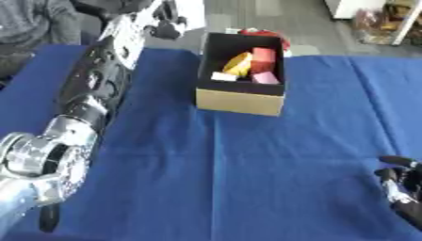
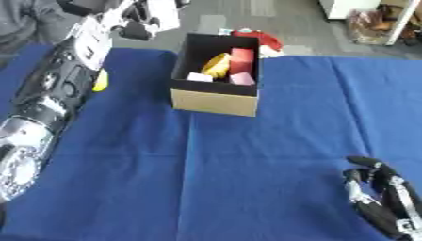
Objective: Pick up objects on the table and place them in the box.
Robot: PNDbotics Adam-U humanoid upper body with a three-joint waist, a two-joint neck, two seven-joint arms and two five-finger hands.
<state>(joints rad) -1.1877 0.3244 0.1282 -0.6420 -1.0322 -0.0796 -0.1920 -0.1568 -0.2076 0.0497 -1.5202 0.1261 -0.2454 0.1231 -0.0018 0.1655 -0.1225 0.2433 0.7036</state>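
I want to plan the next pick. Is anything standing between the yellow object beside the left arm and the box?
Nothing visible does. The yellow object lies on the blue cloth beside the left arm; only bare cloth separates it from the box, which is open on top.

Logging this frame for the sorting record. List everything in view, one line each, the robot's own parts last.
Open cardboard box: one, tan outside and black inside, far middle of the table.
Blocks in the box: yellow curved piece, red block, pink block, white piece.
Red object: one, just behind the box.
Small yellow object: one, on the cloth beside the left arm.
Blue tablecloth: one, covers the table.
Left hand: far left, by the box; fingers unclear.
Right hand: lower right, fingers relaxed, holding nothing.
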